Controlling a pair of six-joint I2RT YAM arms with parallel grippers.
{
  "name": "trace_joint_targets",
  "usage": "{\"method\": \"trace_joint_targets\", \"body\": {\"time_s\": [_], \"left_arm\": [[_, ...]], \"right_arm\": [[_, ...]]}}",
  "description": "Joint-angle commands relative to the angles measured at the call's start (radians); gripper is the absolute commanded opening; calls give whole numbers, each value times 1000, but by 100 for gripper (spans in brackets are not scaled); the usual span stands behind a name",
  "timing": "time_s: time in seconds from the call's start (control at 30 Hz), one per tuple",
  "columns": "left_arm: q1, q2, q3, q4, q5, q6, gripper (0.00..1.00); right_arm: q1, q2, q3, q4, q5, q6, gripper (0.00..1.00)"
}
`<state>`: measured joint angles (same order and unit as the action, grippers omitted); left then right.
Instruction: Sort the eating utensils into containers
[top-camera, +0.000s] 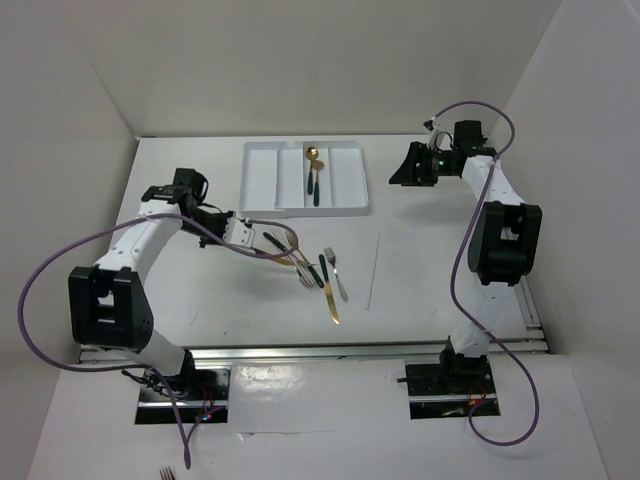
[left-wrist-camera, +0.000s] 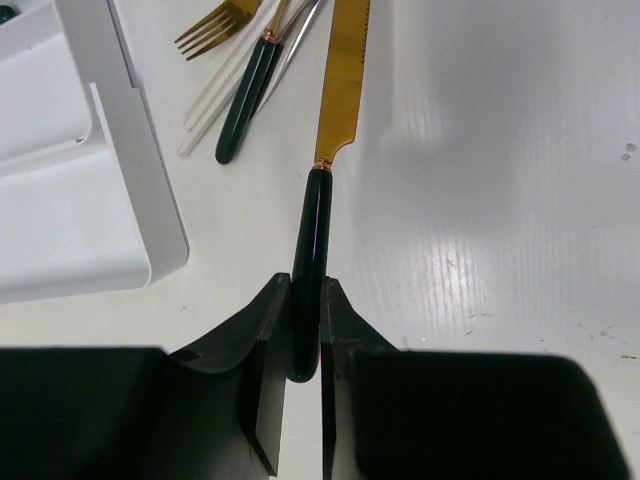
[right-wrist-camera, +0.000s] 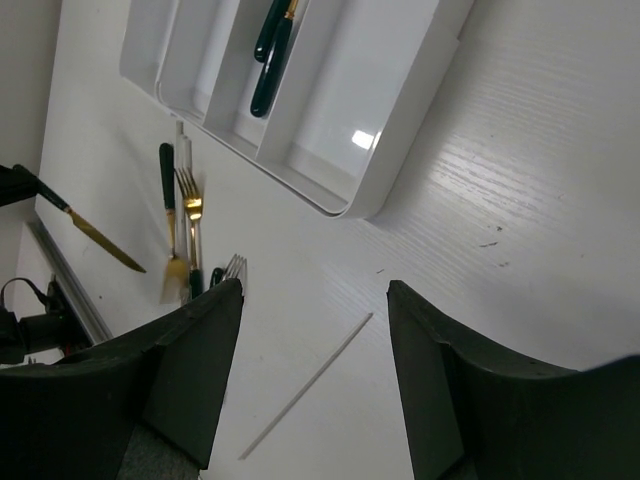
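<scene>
Left claw clenched on a knife handle, tray next.

I have the left claw (left-wrist-camera: 305, 300) clamped on the very end of the gold knife (left-wrist-camera: 340, 90), on its dark handle, just beside the near left corner of the tray (top-camera: 262, 180). The right claw (right-wrist-camera: 315, 290) hangs spread and empty by the tray's right end. My hold sits far back, so I'd lift slowly, keep the blade level, clear the rim and let go low along a compartment. My count is one tray of four compartments, two dark-handled pieces (top-camera: 315, 185) in one middle slot, one knife in hand and one pale stick (top-camera: 373, 270) lying apart. There is also a tangled heap (top-camera: 322, 275) of forks, a knife and sticks that I cannot count exactly.
</scene>
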<state>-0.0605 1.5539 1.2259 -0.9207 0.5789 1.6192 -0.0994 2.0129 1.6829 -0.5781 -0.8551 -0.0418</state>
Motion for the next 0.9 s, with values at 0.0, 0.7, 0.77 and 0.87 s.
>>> {"method": "trace_joint_targets", "body": {"time_s": [0.0, 0.7, 0.77, 0.87], "left_arm": [[4, -69, -45, -57, 76, 16, 0], [-2, -268, -29, 610, 237, -1422, 0], [-12, -253, -40, 687, 149, -1667, 0], [-22, -226, -49, 807, 47, -1875, 0]], "right_arm": [[18, -37, 15, -8, -30, 5, 67], [36, -104, -63, 43, -9, 57, 66], [46, -105, -74, 52, 16, 57, 66], [46, -126, -83, 52, 39, 69, 66]]}}
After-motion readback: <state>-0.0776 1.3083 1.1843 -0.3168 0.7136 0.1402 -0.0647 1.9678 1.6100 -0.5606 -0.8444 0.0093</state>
